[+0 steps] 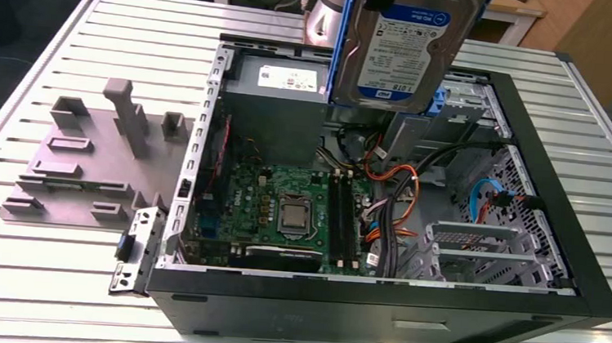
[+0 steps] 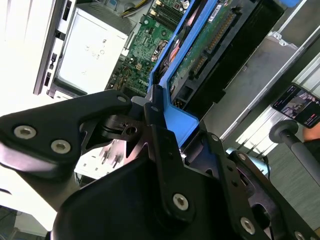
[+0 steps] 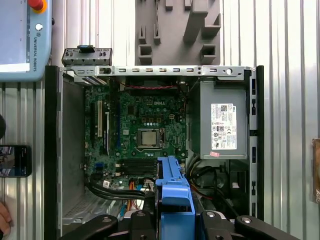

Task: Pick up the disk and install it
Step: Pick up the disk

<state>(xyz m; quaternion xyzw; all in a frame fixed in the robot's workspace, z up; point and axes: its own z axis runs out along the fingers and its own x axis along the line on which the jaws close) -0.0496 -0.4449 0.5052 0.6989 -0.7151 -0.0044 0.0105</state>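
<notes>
Silver in its blue frame, the disk (image 1: 403,52) hangs upright in my claw (image 2: 154,102), which is clamped on the carrier's edge. Its long axis points down into the open computer case (image 1: 383,309), just beside the grey power supply (image 1: 280,83).

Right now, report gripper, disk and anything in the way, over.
Gripper shut on the disk by its blue carrier. Held upright above the open computer case, not seated. Cable bundle lies in the case beneath it.
</notes>
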